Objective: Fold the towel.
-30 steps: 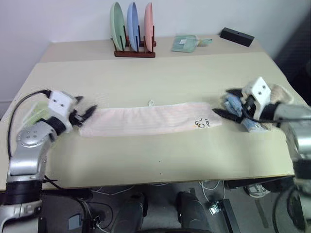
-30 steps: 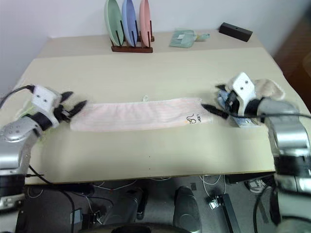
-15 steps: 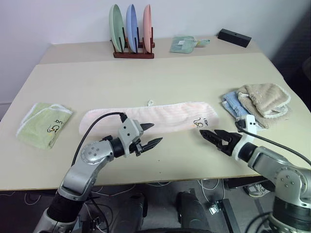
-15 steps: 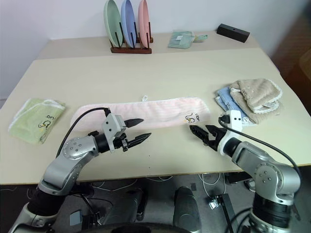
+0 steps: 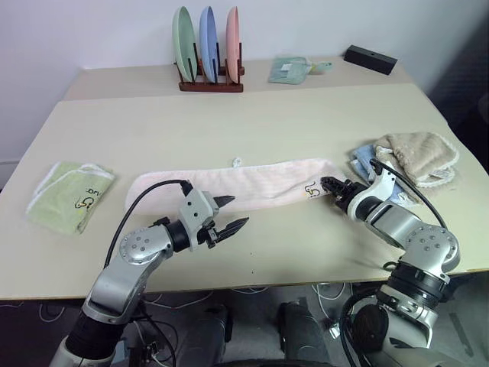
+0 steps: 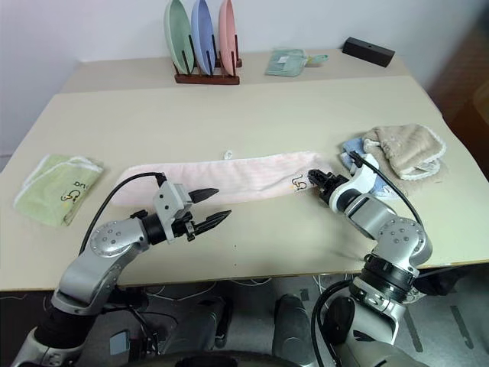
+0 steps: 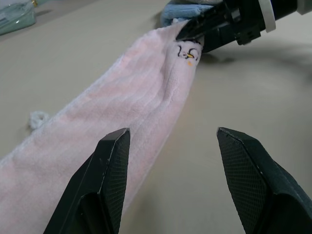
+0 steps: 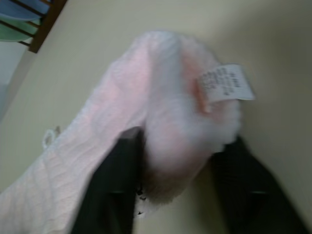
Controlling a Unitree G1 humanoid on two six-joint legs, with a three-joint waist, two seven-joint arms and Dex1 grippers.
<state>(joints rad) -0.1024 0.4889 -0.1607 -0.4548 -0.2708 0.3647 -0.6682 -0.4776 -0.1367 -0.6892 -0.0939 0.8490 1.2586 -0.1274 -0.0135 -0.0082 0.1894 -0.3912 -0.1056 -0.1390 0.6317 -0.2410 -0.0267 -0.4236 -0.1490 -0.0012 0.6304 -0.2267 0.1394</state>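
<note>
Right wrist view: the right gripper (image 8: 175,161) has its two black fingers pinched on the bunched end of the towel (image 8: 146,112), a white care tag standing just past the fingertips.
Right gripper in the head views: the right gripper (image 5: 334,187) sits at the towel's logo end, fingers narrow around the cloth; a blue cloth (image 5: 365,162) and a beige cloth (image 5: 416,153) lie just behind it.
Left gripper: the left gripper (image 5: 229,214) hangs with fingers apart and nothing between them, just on the near side of the towel's middle stretch, not touching it.
Towel: already a long narrow strip on the table (image 5: 252,115), running from ahead of the left gripper across to the right gripper's tips.
Away from both grippers: a green towel (image 5: 70,195) well off to the left; a plate rack (image 5: 208,46) at the far edge.
Step in hand: seizing the right end for a fold along the length, as it appears.
Next move calls for: a firm pinch, then lifting that end and carrying it leftward over the strip, with the left gripper staying open and clear of the strip.
</note>
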